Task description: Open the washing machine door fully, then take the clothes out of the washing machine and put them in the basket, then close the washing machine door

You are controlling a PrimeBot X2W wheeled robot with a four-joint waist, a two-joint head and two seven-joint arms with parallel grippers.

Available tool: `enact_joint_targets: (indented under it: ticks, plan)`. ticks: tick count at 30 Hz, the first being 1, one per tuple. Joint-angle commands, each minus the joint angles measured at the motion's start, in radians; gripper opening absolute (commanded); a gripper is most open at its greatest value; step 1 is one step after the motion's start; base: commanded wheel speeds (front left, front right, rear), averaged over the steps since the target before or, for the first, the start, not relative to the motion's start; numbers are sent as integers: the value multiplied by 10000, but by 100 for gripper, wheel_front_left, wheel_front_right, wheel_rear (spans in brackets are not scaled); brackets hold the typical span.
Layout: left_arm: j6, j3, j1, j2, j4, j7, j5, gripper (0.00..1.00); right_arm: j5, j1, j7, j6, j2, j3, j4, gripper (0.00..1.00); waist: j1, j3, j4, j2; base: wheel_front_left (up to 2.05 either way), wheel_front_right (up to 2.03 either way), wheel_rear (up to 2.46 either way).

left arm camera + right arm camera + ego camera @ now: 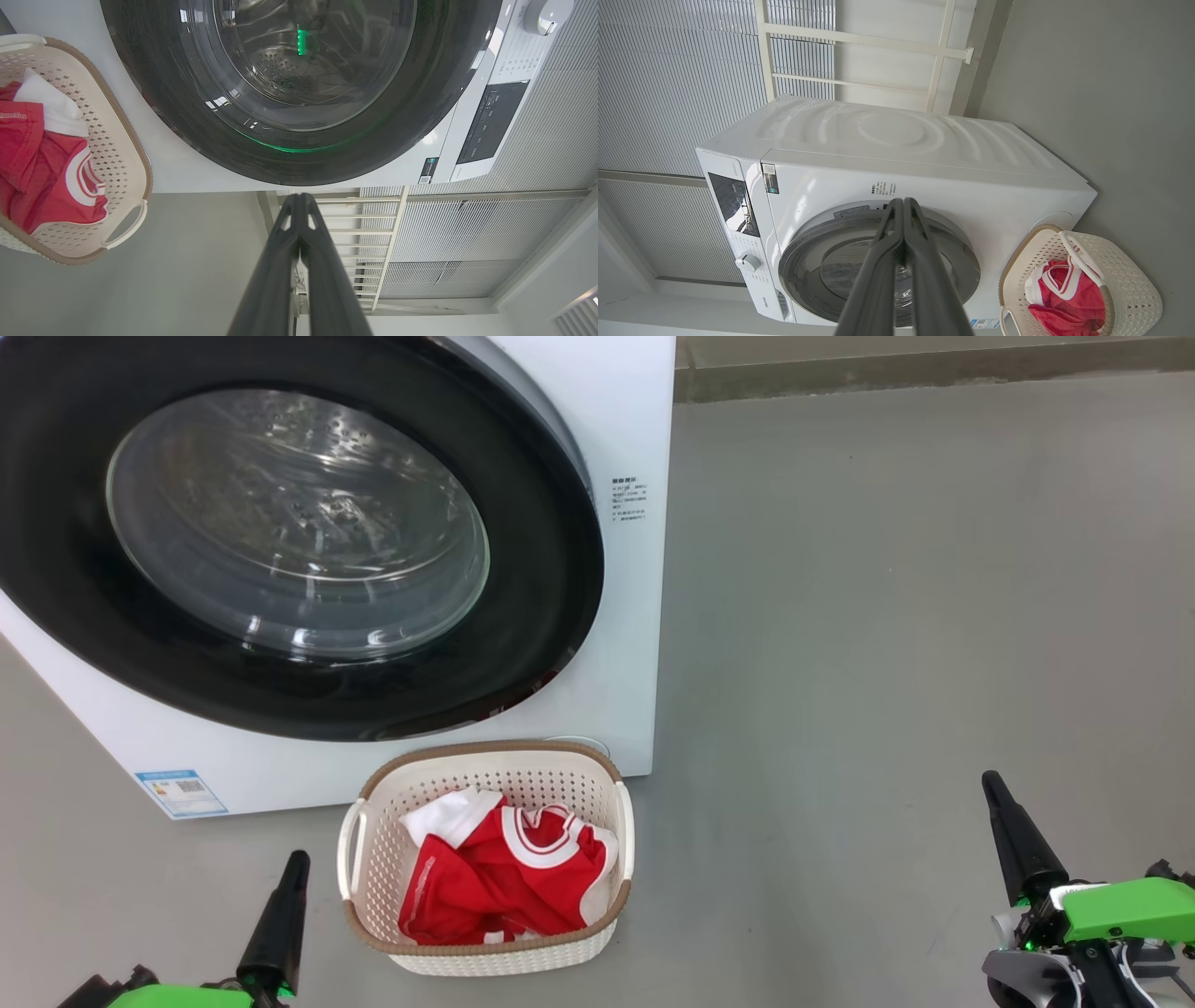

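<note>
Washing machine door looks shut flush on the washing machine. Clothes lie in the basket at the machine's front bottom edge. Left gripper, fingers pressed together and empty, sits just beside the basket and nearer the door. Right gripper, also together and empty, is well apart.

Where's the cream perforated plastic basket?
Head view, lower centre: the basket sits before the white washing machine, right of the left gripper, holding red and white clothes.
</note>
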Motion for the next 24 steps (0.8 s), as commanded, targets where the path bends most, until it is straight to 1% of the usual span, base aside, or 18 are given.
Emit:
enact_joint_targets:
  ticks: [1, 24]
  plan:
    - [-71, 355, -409, 109, -205, 42, 0, 0, 7, -416, 46, 4, -98, 168, -298, 0, 0, 0, 0, 0, 0, 0, 0]
    - [-71, 402, -413, 76, -204, 79, 39, 0, -27, -420, 78, 4, -70, 128, -295, 0, 0, 0, 0, 0, 0, 0, 0]
